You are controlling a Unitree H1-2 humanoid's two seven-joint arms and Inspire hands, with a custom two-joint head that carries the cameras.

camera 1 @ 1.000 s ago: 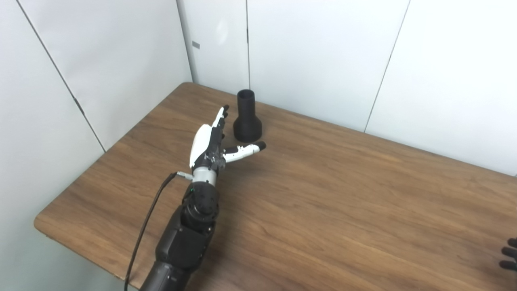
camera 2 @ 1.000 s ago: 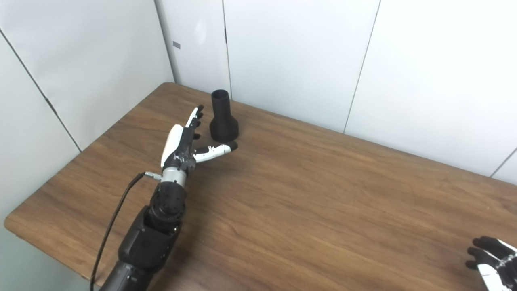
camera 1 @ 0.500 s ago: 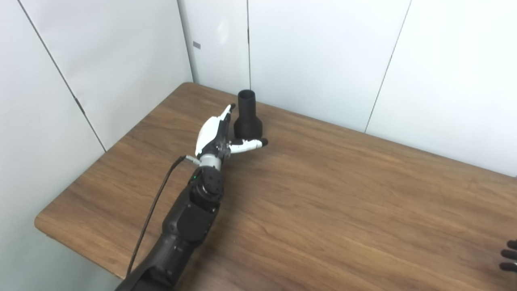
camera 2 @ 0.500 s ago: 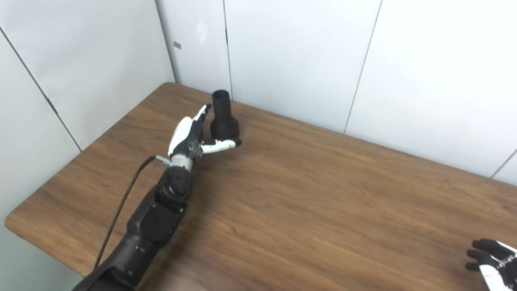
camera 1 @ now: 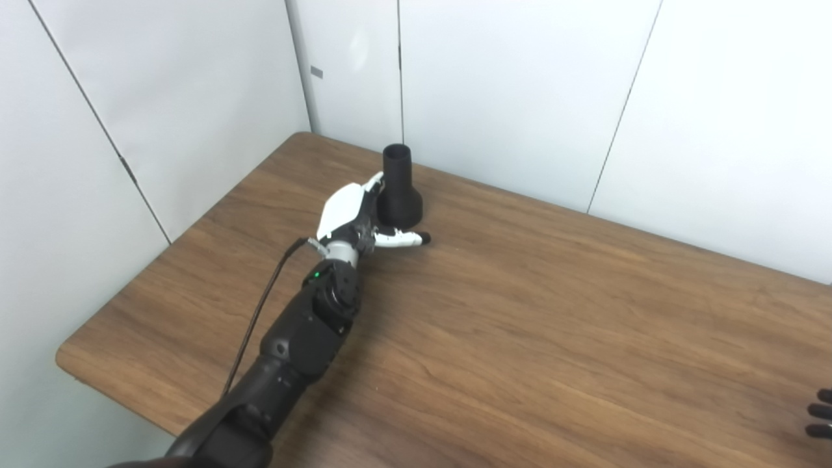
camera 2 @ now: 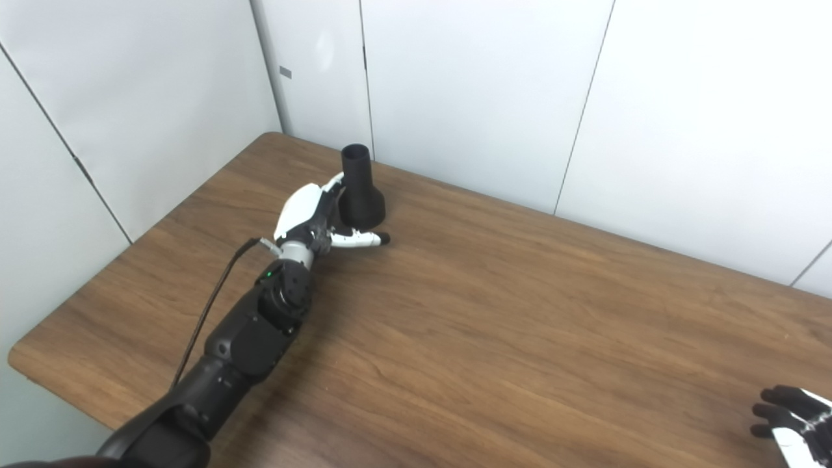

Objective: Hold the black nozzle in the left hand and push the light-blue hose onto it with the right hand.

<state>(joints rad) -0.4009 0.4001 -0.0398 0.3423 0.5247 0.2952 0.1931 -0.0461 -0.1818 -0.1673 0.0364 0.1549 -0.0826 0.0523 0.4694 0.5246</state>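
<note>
- The left hand [camera 1: 354, 218] lay at the far left part of the counter [camera 1: 533, 325], its arm reaching in from the lower left. Its fingers [camera 1: 374, 185] were spread, standing along the near-left flank of the nozzle, and the thumb [camera 1: 403, 239] stretched out low in front of the flared base. It was released, gripping nothing yet; whether the fingers already touched the nozzle could not be told.
- The black nozzle [camera 1: 398, 188] stood upright on the counter near the back wall, just beside that hand. Its long axis ran vertical, the wide flared base on the wood and the narrow round mouth pointing up.
- By its look it was a stiff, light, matte plastic piece, unlikely to crush or slip much. The likely best hold was around the flared base or the shoulder just above it, leaving the narrow neck clear for the hose to slide over. Being light and standing free, it could tip or skid if nudged from one side.
- The light-blue hose was not visible in either view.
- The right hand [camera 2: 790, 419] showed only at the far lower right edge, well apart from the nozzle, with dark fingertips extended; it was released, not clenched.
</note>
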